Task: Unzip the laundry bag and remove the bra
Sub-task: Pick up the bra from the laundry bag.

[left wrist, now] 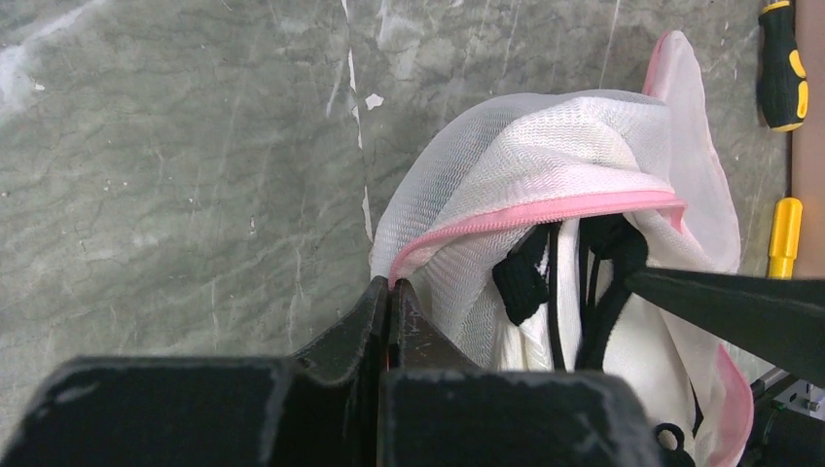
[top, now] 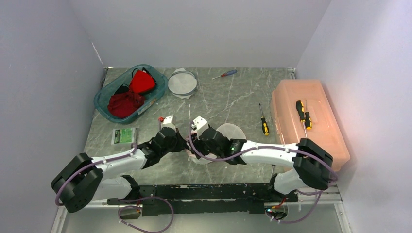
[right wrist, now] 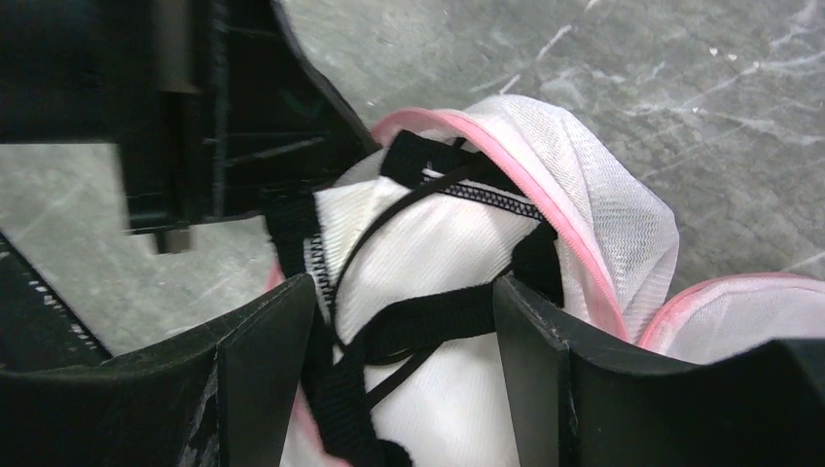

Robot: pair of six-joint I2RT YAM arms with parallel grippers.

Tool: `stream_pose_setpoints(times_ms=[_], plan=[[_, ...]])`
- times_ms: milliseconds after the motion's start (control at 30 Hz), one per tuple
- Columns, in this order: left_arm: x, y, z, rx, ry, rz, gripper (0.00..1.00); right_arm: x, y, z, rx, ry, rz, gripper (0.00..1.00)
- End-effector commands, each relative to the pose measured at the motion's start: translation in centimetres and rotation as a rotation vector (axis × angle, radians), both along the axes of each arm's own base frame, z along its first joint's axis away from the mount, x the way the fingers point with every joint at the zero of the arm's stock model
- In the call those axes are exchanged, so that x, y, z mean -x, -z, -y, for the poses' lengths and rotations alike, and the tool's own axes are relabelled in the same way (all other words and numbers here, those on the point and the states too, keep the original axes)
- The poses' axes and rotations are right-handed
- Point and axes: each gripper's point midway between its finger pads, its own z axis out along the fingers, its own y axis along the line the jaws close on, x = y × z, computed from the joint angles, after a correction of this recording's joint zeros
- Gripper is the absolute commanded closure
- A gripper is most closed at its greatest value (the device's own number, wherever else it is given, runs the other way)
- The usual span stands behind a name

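The white mesh laundry bag with a pink zipper edge lies at the table's middle, its mouth unzipped and gaping. My left gripper is shut on the pink edge of the bag's mouth and holds it up. Inside shows the bra, white fabric with black straps. My right gripper is open at the mouth, one finger on each side of a black strap and the white cup. In the top view both grippers meet at the bag's left end and hide the bra.
A teal basket of red clothes stands at the back left, beside a second round mesh bag. An orange toolbox with screwdrivers on its lid is at the right. Loose screwdrivers and a green packet lie on the table.
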Motion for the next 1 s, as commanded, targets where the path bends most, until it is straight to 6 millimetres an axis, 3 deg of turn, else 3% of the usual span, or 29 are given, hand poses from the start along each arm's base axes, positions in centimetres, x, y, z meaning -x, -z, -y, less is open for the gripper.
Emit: stream_pose_setpoints(times_ms=[0, 133, 467, 600, 833, 900, 967], plan=[[-0.1, -0.3, 0.8, 0.045, 0.015, 0.007, 0.97, 0.1, -4.3, -1.3, -0.126, 0.02, 0.086, 0.29], [-0.1, -0.2, 1.2, 0.059, 0.023, 0.001, 0.97, -0.4, -4.5, -1.2, -0.125, 0.08, 0.122, 0.28], [0.3, -0.1, 1.1, 0.071, 0.024, -0.011, 0.97, -1.6, -1.5, -1.5, -0.009, 0.14, 0.108, 0.34], [0.4, -0.2, 0.8, 0.069, 0.017, -0.009, 0.97, -1.9, -1.5, -0.8, -0.004, 0.176, 0.115, 0.45], [0.6, -0.1, 0.7, 0.069, 0.015, -0.01, 0.97, -2.1, -1.9, 0.5, 0.007, 0.21, 0.136, 0.82], [0.6, 0.0, 0.7, 0.068, 0.017, -0.011, 0.97, -2.0, -2.2, 0.8, -0.005, 0.218, 0.138, 0.83], [0.7, 0.1, 0.6, 0.066, 0.016, -0.014, 0.97, -2.0, -2.9, 1.1, -0.026, 0.226, 0.142, 0.77]])
